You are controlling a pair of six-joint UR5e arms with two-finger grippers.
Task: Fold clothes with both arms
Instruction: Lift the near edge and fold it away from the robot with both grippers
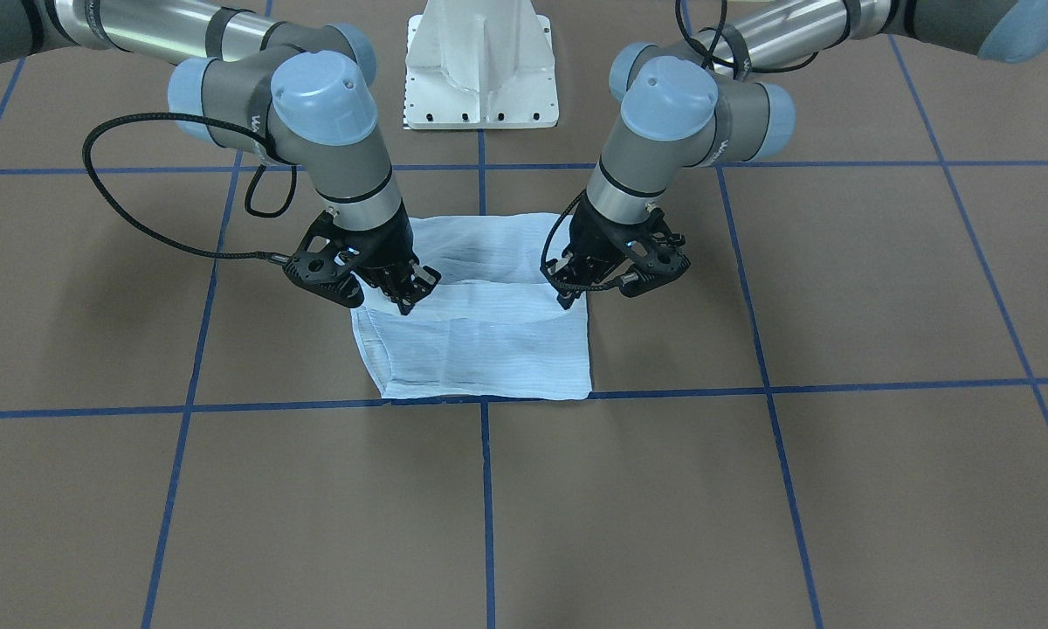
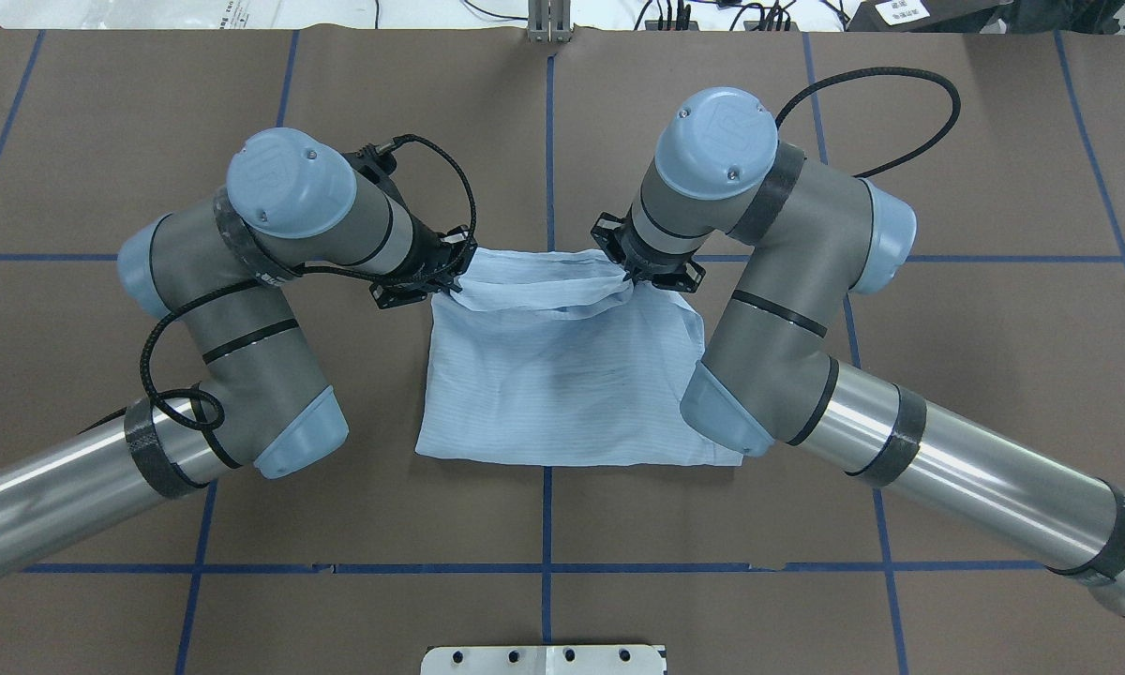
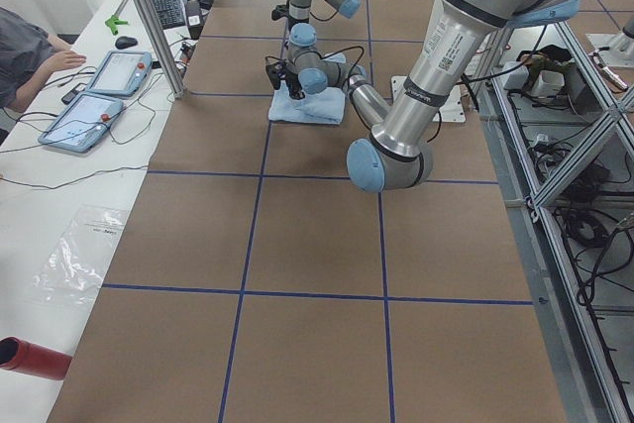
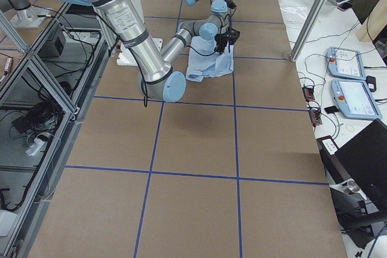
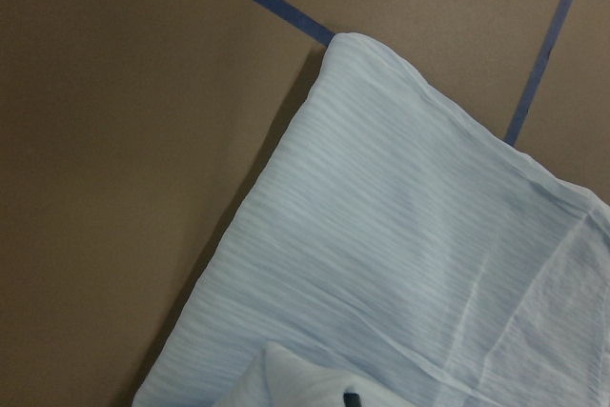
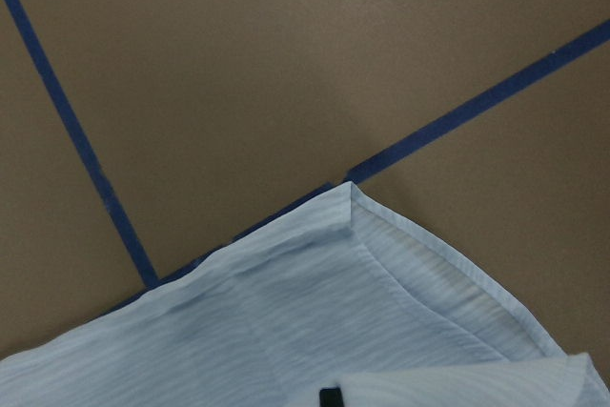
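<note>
Readable markings, all views:

- Pale blue joint cap (image 2: 718, 131) of the right arm (image 2: 975, 478): an embossed logo is seen, in which a letter R is made out.
- Matching cap (image 2: 286, 183) of the left arm (image 2: 47, 497): a similar embossed mark is noted, too faint to be read.
- White lettering (image 1: 255, 120) on the right arm's grey wrist housing, and like lettering (image 1: 723, 141) on the left arm's: only fragments are shown, and no word is resolved.
- Dark print (image 3: 451, 42) along the near arm's silver tube: too small to be read.
- Printed sheet (image 2: 234, 7) and label (image 2: 900, 11) at the table's far edge: illegible.

No number or sign is read anywhere.
</note>
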